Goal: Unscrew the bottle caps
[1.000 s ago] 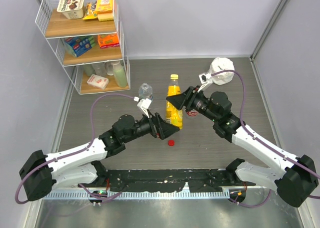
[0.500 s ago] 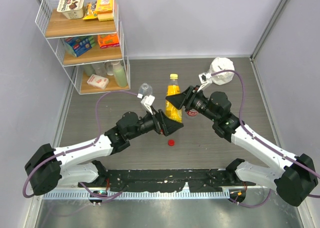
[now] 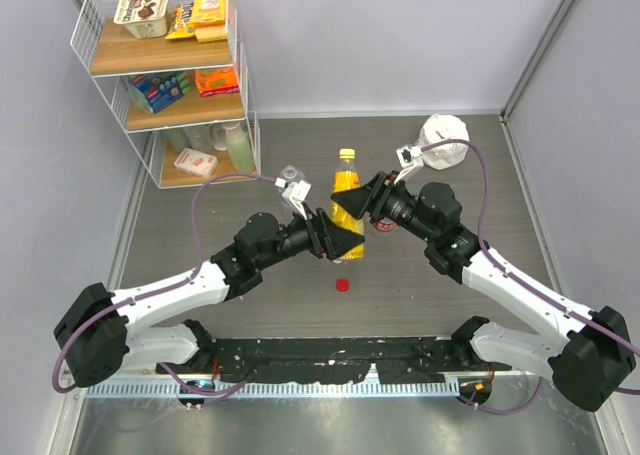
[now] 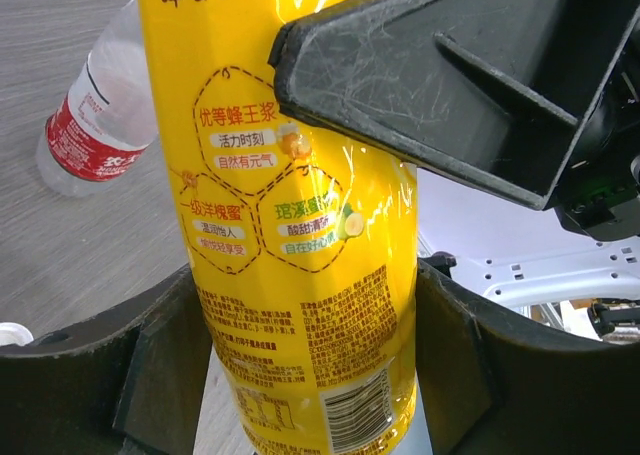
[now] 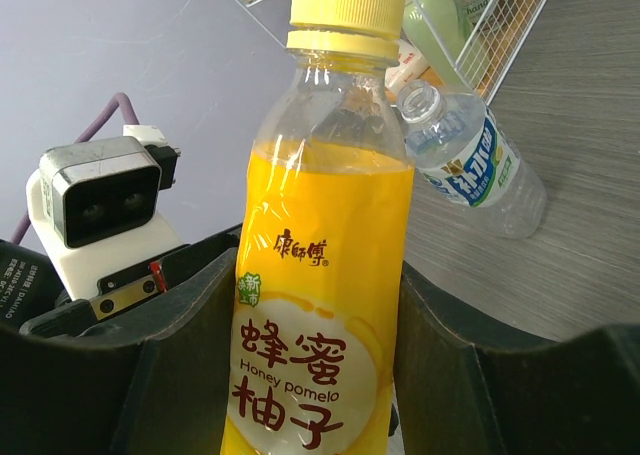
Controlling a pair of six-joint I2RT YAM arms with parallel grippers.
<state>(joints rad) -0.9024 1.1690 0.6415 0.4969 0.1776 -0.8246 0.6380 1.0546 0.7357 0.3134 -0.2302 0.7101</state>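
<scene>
You have the tall yellow-orange plastic bottle [image 3: 346,190] held upright in the air above mid-table with its yellow screw cap [image 5: 345,10] on. Your right gripper [image 5: 320,365] is clamped on its upper body from the right. Your left gripper [image 4: 305,365] straddles the lower body from the left, with its fingers [image 4: 160,365] right against the label. You cannot tell whether they are pressing on it. Just far-left of the yellow bottle is the clear plastic bottle with the blue-white label [image 5: 470,165]. The top view hides most of it behind the left wrist camera, while the right wrist view shows its neck bare. Only the left wrist view gives you the clear bottle with the red label [image 4: 95,135], tilted in that view with its top cut off. In the top view the right arm largely covers it. The small red cap [image 3: 342,284] lies alone on the grey table [image 3: 250,305], near of the yellow bottle and apart from it. A white wire shelf [image 3: 165,75] of packets stands far left. A small white round thing [image 4: 10,333] is cut off at the left wrist view's edge, too little to identify.
</scene>
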